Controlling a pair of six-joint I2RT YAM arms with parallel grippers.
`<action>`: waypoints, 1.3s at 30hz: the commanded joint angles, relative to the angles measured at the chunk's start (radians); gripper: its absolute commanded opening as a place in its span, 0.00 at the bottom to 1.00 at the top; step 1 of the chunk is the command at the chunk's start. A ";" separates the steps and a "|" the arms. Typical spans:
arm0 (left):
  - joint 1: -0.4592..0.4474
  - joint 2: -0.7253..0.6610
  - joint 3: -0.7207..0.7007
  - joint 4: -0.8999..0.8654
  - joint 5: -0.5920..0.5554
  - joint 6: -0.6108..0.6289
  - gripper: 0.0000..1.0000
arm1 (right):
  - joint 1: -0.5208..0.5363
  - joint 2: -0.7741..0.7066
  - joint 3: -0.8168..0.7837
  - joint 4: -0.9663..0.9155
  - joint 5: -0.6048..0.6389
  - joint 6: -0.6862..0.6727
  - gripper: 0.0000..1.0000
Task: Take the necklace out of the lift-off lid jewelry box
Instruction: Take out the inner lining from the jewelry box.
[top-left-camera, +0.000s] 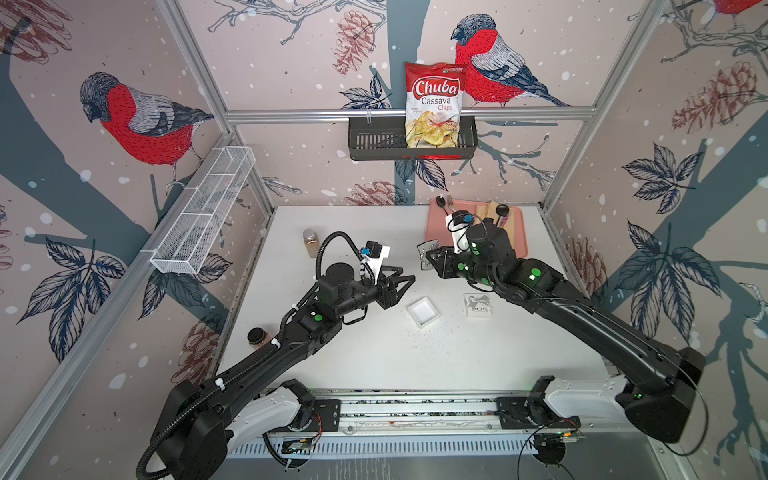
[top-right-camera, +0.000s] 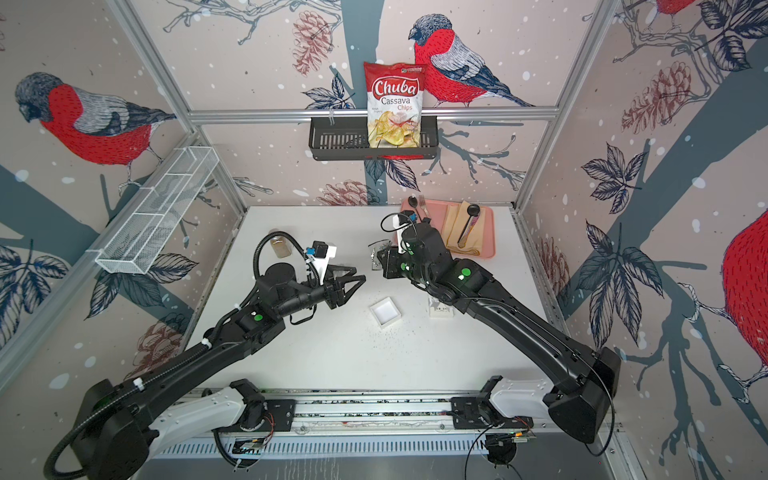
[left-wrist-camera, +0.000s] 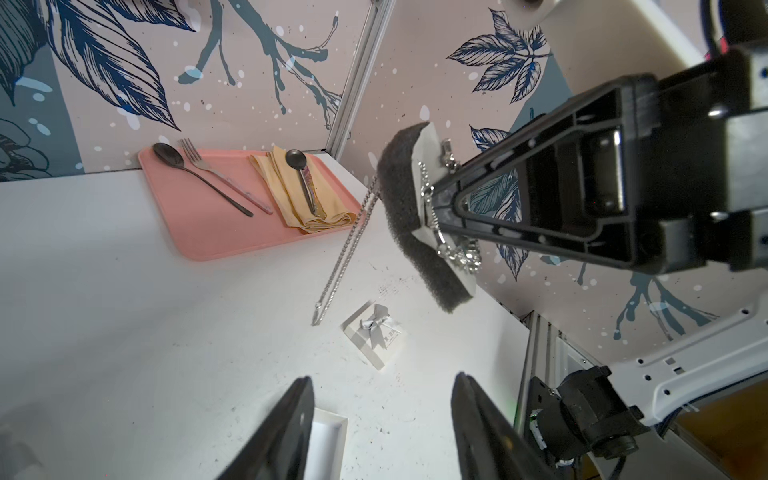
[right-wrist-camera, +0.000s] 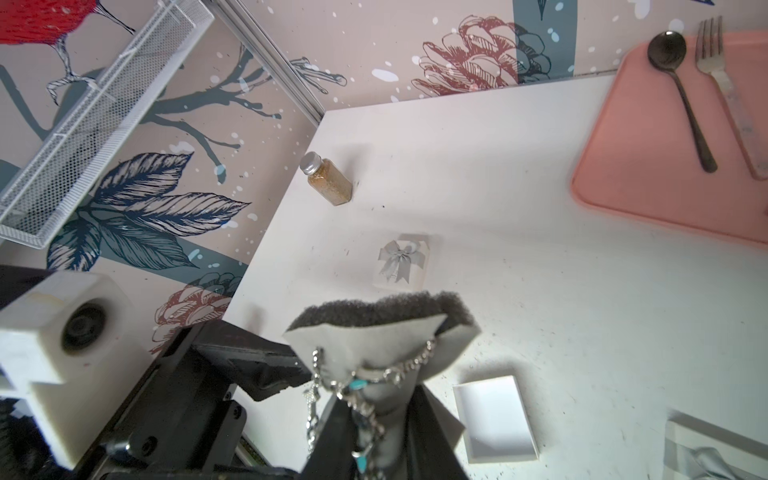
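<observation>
White table: box open, empty, lid nearby; right end effector clamped on foam pad bearing necklace, aloft; left end effector half-open, empty; setting down probably left.

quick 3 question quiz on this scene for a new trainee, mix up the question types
1. True or false: the silver chain necklace lies inside the open white square box base on the table.
2. What is the right gripper clamped on?
A. a white lid with a grey bow
B. the dark grey foam pad with the necklace draped on it
C. a black spoon
3. Fill in: the left gripper holds nothing and its jaws stand ___.

Key
1. False. The box base is empty and the necklace hangs from the lifted pad.
2. B
3. open
</observation>
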 joint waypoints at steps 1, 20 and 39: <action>0.002 0.008 0.023 0.058 0.025 -0.062 0.53 | 0.002 -0.005 -0.004 0.046 0.014 0.010 0.22; 0.003 0.098 0.061 0.183 0.128 -0.164 0.47 | 0.002 -0.005 -0.018 0.066 -0.004 0.006 0.22; 0.013 0.139 0.068 0.220 0.139 -0.194 0.37 | 0.004 -0.006 -0.031 0.075 -0.026 0.016 0.22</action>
